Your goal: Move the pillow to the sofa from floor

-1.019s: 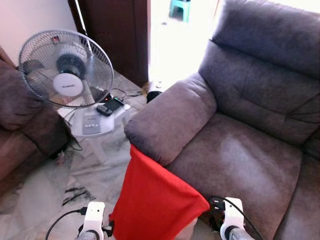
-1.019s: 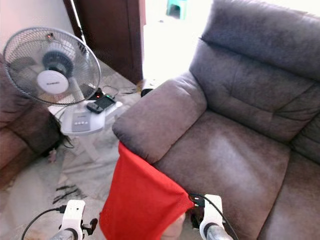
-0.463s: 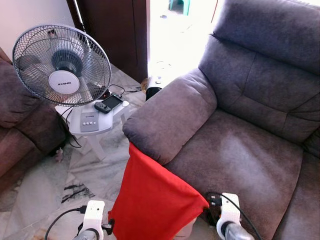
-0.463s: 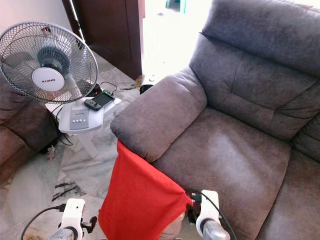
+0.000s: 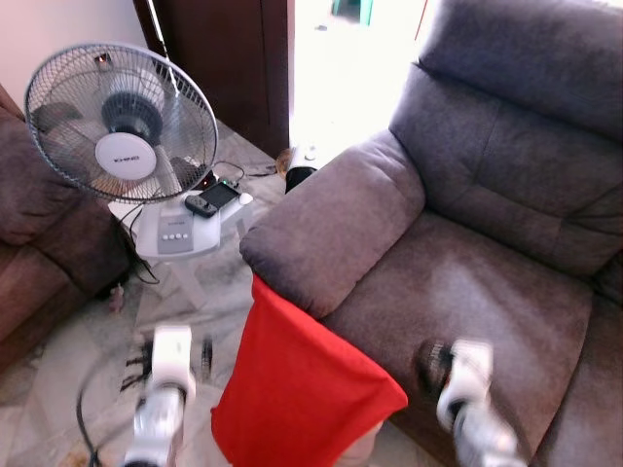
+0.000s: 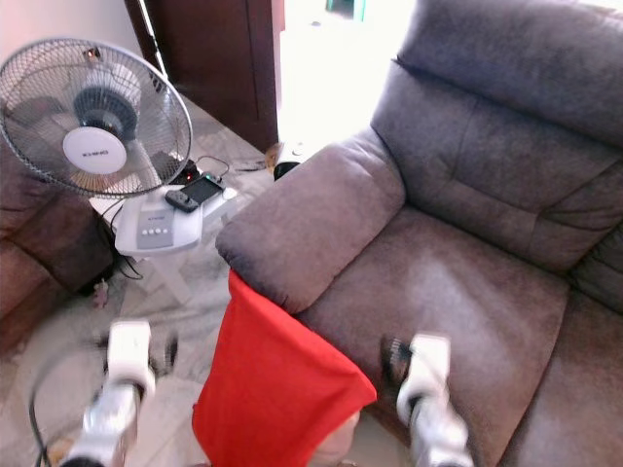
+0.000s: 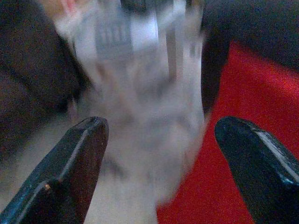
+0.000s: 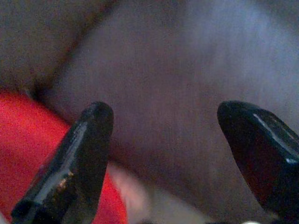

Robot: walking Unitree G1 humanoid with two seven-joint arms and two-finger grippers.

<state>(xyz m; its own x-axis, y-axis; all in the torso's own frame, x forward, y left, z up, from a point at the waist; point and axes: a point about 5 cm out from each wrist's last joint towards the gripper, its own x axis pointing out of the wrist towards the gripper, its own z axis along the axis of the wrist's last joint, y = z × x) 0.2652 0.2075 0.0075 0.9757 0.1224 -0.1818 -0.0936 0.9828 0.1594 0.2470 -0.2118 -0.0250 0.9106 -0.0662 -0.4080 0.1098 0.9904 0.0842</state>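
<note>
A red pillow stands on the floor, leaning against the front of the grey sofa just below its left armrest. My left arm is raised to the left of the pillow and is blurred by motion. In the left wrist view my left gripper is open, with the pillow beside one finger and nothing between the fingers. My right arm is over the front of the sofa seat, right of the pillow. My right gripper is open above the seat, with the pillow off to one side.
A standing fan faces me at the left, with a white stool under it carrying small devices. A brown couch fills the left edge. Cables lie on the marble floor. A bright doorway lies beyond the armrest.
Both arms have lifted up and forward from the bottom edge, one on each side of the pillow. The pillow has not moved.
</note>
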